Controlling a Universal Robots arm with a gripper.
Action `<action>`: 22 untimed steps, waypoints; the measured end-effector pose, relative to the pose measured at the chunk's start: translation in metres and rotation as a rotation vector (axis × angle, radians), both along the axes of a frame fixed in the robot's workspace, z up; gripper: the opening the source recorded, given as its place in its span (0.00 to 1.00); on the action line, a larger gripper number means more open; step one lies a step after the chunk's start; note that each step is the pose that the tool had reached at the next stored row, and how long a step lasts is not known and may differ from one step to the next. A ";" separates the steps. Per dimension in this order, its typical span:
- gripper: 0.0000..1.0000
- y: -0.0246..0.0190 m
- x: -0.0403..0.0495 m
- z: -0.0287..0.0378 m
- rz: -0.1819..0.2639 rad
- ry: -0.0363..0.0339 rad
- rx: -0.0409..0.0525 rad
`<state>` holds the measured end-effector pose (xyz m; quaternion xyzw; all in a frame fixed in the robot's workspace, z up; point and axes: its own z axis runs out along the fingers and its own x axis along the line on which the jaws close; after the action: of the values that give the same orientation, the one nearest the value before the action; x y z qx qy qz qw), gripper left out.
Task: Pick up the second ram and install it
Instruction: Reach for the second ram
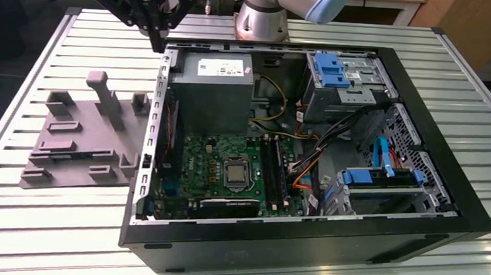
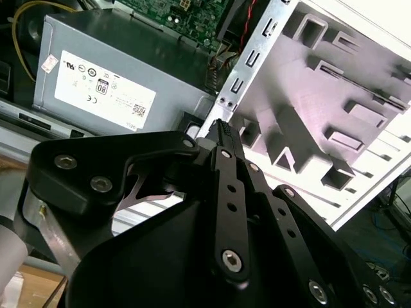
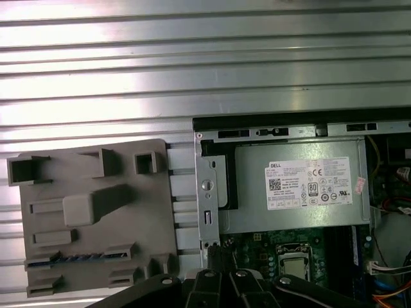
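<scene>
The second ram (image 1: 70, 155) stands on its long edge in a slot of the grey moulded tray (image 1: 67, 173), on the exterior view's left of the open computer case (image 1: 307, 241). In the first wrist view the ram (image 3: 80, 258) shows as a thin blue-green strip near the tray's (image 3: 148, 212) edge. My gripper (image 1: 158, 43) hangs high over the case's back corner beside the power supply (image 1: 210, 85), well away from the ram. Both wrist views show its black fingers meeting at the tip (image 2: 222, 128) (image 3: 215, 251), shut with nothing between them.
Inside the case lie the green motherboard (image 1: 219, 167) with long black memory slots (image 1: 273, 173), orange and yellow cables, and blue drive brackets (image 1: 329, 69). The case's metal side wall (image 1: 158, 120) stands between the tray and the motherboard. Everything rests on a slatted metal table (image 1: 56, 228).
</scene>
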<state>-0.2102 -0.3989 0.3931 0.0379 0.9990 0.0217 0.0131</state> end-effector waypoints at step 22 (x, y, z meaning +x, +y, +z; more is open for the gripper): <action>0.11 0.0000 -0.0298 -0.0005 0.000 0.0000 0.0000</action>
<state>-0.2399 -0.3989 0.3926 0.0379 0.9990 0.0217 0.0131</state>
